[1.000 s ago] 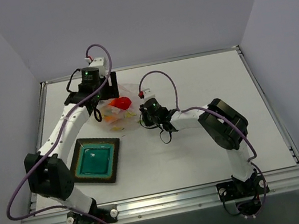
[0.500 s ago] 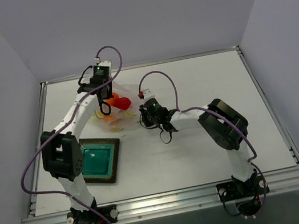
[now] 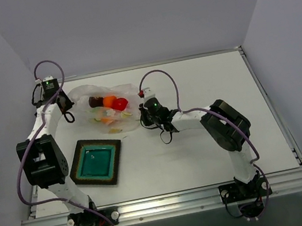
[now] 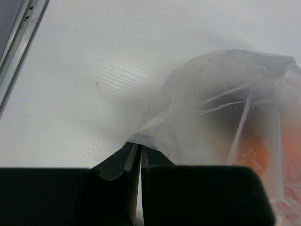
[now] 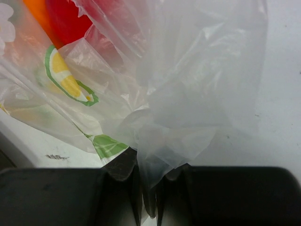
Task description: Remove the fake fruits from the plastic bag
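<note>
Sitting inside the plastic bag (image 3: 82,93), the fake fruits (image 3: 109,102) are bunched near the middle of the film, at the far left of the surface (image 3: 204,80). Three show plainly from above: one dark maroon fruit (image 3: 95,102), one orange fruit (image 3: 108,101) and one red fruit (image 3: 120,103), each touching the next. A further orange patch lies just nearer the arms, but among the printed citrus slices I cannot tell whether it is a fourth fruit.

There is one bag, drawn out between two claws. The left claw (image 3: 65,103) is closed on a pinch of film at the bag's left end. The right claw (image 3: 144,118) is closed on a gathered bunch of film at its right end. Where the bag's mouth lies cannot be made out.

The film looks thin, so in my judgement a harder pull apart could tear it. It could also slip out of the left pinch, which holds only a narrow fold. If the bag is tipped or shaken, the round, glossy fruits would likely roll. The left end sits near the surface's far-left edge, so one could run off there.

One square teal dish (image 3: 97,163) lies apart from the bag, nearer the arms, with nothing in it.
</note>
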{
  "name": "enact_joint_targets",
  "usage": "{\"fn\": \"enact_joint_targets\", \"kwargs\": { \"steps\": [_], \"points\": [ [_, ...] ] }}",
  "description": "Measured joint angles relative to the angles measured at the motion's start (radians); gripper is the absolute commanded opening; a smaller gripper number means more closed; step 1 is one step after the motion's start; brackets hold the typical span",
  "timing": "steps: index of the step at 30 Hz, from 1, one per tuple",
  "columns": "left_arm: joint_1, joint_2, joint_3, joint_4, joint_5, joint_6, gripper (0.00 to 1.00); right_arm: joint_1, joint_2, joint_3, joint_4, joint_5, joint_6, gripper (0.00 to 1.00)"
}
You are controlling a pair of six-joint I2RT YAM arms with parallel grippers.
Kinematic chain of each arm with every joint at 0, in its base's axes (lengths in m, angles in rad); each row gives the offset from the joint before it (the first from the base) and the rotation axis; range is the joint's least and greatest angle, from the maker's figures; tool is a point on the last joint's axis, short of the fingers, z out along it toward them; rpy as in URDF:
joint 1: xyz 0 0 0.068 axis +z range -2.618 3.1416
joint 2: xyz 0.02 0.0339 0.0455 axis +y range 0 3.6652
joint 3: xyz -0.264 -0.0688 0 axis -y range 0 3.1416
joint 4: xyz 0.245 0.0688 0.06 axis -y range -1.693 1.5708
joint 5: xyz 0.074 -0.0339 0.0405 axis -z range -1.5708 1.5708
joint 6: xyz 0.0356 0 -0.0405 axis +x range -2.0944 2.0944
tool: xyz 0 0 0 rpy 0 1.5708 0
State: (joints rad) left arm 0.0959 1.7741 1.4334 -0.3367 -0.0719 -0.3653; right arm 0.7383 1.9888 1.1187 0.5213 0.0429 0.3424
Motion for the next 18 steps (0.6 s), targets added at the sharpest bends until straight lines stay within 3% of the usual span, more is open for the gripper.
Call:
{"fn": "enact_joint_targets", "kwargs": {
  "steps": [5,10,14,15,16,18],
  "points": [
    [0.022,0.043,0.026,0.04,0.047,-0.041,0.02,-0.004,0.016,0.035,0.003,0.001,-0.005,0.07],
    [0.018,0.217,0.149,0.066,0.069,-0.048,0.02,-0.024,0.085,0.086,0.002,-0.005,-0.007,0.07],
    [0.016,0.312,0.156,0.045,0.073,-0.057,0.03,-0.032,0.103,0.096,-0.007,-0.014,-0.007,0.07],
    [0.016,0.324,0.156,0.034,0.074,-0.059,0.07,-0.032,0.102,0.098,-0.008,-0.016,-0.007,0.07],
    [0.015,0.328,0.156,0.025,0.076,-0.059,0.22,-0.032,0.102,0.101,-0.01,-0.018,-0.008,0.07],
    [0.011,0.321,0.156,0.016,0.076,-0.06,0.44,-0.032,0.102,0.101,-0.013,-0.023,-0.008,0.07]
  ]
}}
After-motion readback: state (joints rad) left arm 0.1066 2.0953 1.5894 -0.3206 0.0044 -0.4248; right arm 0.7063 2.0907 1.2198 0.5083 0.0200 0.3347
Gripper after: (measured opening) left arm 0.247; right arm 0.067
